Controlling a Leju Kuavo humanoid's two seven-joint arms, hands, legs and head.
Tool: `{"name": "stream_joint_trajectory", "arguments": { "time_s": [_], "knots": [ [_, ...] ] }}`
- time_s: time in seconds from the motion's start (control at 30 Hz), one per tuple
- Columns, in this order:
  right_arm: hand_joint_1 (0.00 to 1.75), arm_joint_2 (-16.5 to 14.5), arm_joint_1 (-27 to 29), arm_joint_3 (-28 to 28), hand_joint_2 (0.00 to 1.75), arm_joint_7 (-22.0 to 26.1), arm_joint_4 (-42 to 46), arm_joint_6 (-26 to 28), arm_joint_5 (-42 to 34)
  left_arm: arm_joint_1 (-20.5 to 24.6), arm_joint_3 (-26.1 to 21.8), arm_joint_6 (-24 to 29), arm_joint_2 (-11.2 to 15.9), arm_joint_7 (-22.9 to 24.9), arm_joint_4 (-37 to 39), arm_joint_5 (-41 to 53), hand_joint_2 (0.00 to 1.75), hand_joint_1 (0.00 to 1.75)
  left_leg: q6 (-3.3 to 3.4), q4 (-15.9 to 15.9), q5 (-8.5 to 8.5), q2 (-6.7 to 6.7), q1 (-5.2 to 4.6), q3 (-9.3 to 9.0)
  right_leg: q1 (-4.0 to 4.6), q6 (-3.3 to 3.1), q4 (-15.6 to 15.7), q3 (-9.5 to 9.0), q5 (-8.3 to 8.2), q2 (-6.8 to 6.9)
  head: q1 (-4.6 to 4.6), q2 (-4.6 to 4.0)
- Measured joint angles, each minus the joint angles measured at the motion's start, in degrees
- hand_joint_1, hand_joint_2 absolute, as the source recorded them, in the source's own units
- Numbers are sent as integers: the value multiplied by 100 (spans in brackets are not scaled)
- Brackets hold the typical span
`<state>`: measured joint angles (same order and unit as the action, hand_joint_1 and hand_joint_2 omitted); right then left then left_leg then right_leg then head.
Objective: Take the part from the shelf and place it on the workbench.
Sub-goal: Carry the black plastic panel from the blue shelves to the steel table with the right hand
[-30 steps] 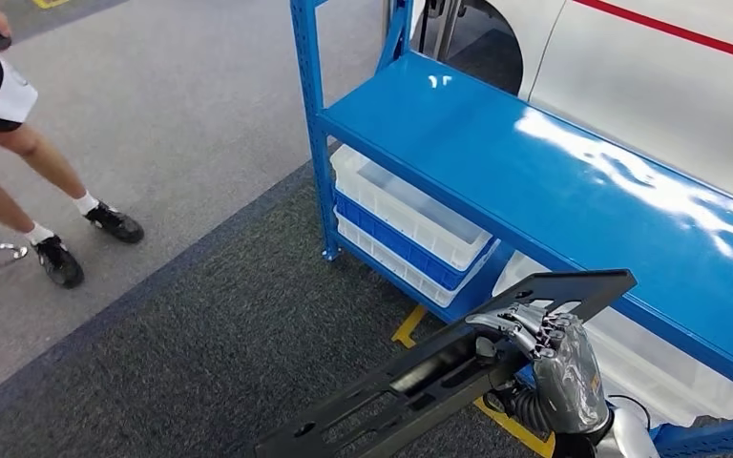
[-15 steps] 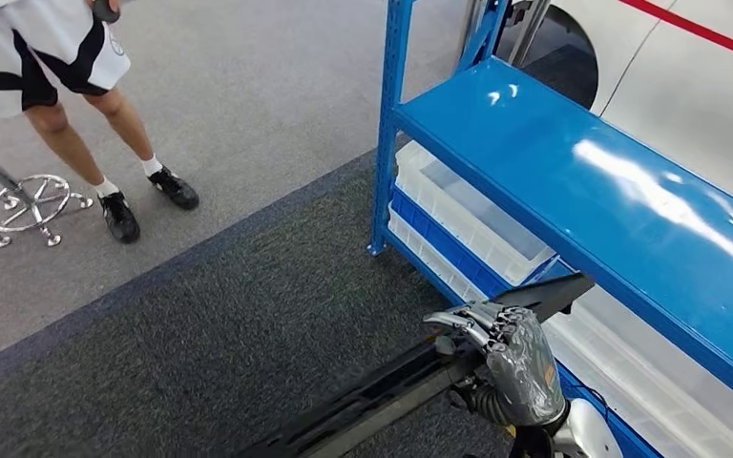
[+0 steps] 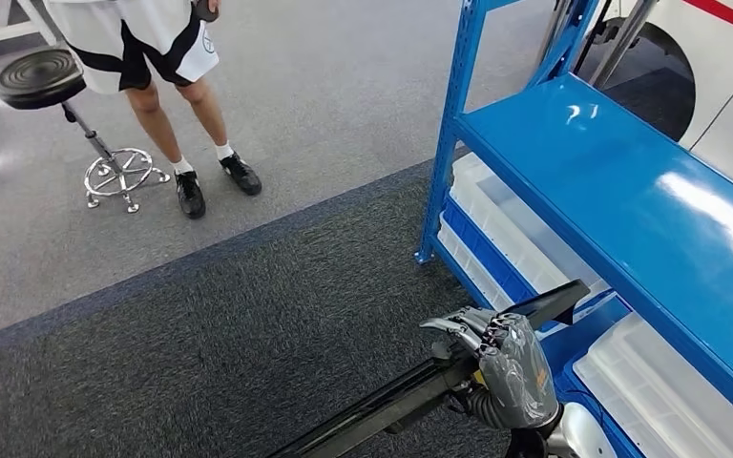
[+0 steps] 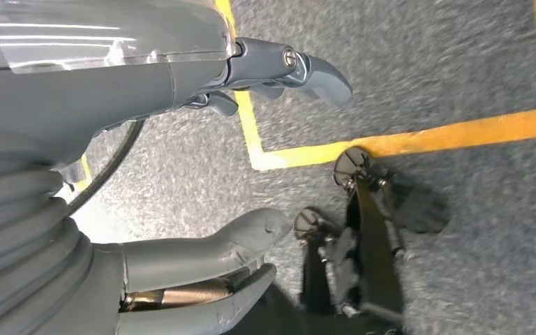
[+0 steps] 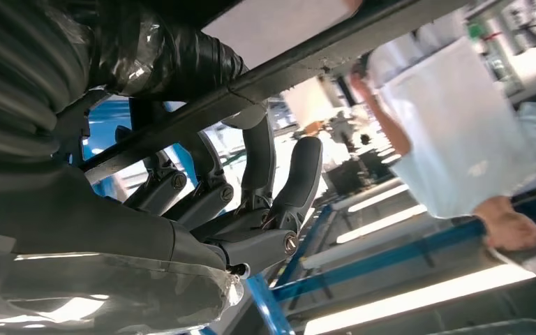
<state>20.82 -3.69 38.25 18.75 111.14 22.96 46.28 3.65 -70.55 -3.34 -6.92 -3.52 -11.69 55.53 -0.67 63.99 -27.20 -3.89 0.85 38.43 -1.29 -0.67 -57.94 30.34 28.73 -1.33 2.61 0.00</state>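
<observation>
Blue shelf (image 3: 630, 200) blocks the right; open carpet (image 3: 229, 334) lies left, person (image 3: 153, 57) beyond.

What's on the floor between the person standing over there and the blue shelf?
Nothing stands between them. In the head view, bare carpet runs from the person to the blue shelf: a lighter grey strip, then darker carpet nearer the shelf's post.

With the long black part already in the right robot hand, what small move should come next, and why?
Probably keep turning away from the blue shelf, carrying the part clear of it. The right robot hand grips the black part, whose far end lies close to the white bins, and no workbench is visible yet. A person stands ahead.
</observation>
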Motion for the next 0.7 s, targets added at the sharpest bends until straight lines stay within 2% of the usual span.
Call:
{"name": "stream_joint_trajectory", "arguments": {
  "time_s": [0.03,0.07,0.1,0.13,0.17,0.2,0.27,0.3,0.33,0.4,0.43,0.47,0.53,0.57,0.6,0.63,0.67,0.7],
  "knots": [
    [175,11,48,0,175,2,5,31,23,15,7,-5,-1,-35,1,40,175,0,-14,367,-203,179,-5,159,20,-20,2,-2,4,102,7,0],
    [175,26,92,0,175,7,9,51,46,28,15,-8,-2,-69,1,76,175,0,-28,731,-370,266,3,310,38,-33,-5,1,11,209,7,0],
    [175,44,132,-2,175,11,10,58,64,36,24,-11,-2,-95,2,108,175,0,-40,975,-452,311,10,395,53,-42,-17,4,20,313,6,0],
    [175,60,165,-5,175,16,10,60,79,40,35,-12,-2,-113,2,138,175,0,-47,1033,-438,340,16,381,63,-47,-30,8,30,409,7,0],
    [175,73,190,-13,175,18,13,59,85,40,49,-6,-1,-124,2,168,175,0,-46,861,-325,369,19,250,67,-44,-45,9,42,490,7,0],
    [175,84,213,-23,175,18,19,57,86,39,65,2,0,-127,2,193,175,0,-34,512,-158,425,19,28,68,-36,-59,4,58,562,7,0],
    [175,105,255,-50,175,18,38,58,86,51,104,26,1,-122,2,224,175,0,21,-194,35,641,-23,-386,86,3,-82,-8,92,677,7,0],
    [175,121,276,-62,175,19,48,60,86,56,121,37,2,-116,2,234,175,0,58,-389,64,711,-51,-486,97,27,-88,-13,103,729,6,0],
    [175,139,295,-73,175,21,58,64,86,59,134,47,2,-101,2,242,175,0,91,-459,49,735,-80,-507,108,51,-88,-17,107,778,4,0],
    [175,180,338,-107,175,24,90,72,84,46,145,72,-4,-49,2,257,175,0,161,-510,90,618,-80,-496,110,106,-83,-34,120,840,3,0],
    [175,201,365,-132,175,27,110,77,81,42,147,79,-16,-25,2,259,175,0,199,-547,114,563,-67,-506,99,130,-121,-29,169,758,3,0],
    [175,231,403,-164,175,31,135,89,77,44,149,86,-30,-5,2,259,175,0,240,-585,142,509,-52,-515,87,152,-244,16,274,619,3,0],
    [175,308,525,-246,175,38,177,122,69,59,150,87,-60,4,2,252,175,0,296,-618,177,392,-38,-513,58,176,-827,276,624,290,0,0],
    [175,347,599,-292,175,40,192,139,68,65,150,87,-68,3,2,247,175,0,310,-616,184,323,-39,-502,51,186,-1202,455,791,213,-1,0],
    [175,379,671,-336,175,40,201,149,68,66,150,91,-77,0,2,243,175,0,314,-610,187,244,-38,-494,42,199,-1491,599,876,181,-1,0],
    [175,406,729,-373,175,40,211,158,69,62,150,97,-87,-1,2,241,175,0,313,-598,188,162,-35,-489,29,213,-1606,664,850,169,-1,0],
    [175,426,769,-408,175,40,222,165,72,58,150,106,-98,8,2,242,175,0,308,-581,185,82,-31,-487,10,228,-1509,628,714,156,-1,0],
    [175,445,799,-444,175,41,239,172,77,54,150,117,-111,21,2,242,175,0,295,-556,178,2,-23,-485,-20,247,-1220,500,501,114,-1,0]
  ]
}}
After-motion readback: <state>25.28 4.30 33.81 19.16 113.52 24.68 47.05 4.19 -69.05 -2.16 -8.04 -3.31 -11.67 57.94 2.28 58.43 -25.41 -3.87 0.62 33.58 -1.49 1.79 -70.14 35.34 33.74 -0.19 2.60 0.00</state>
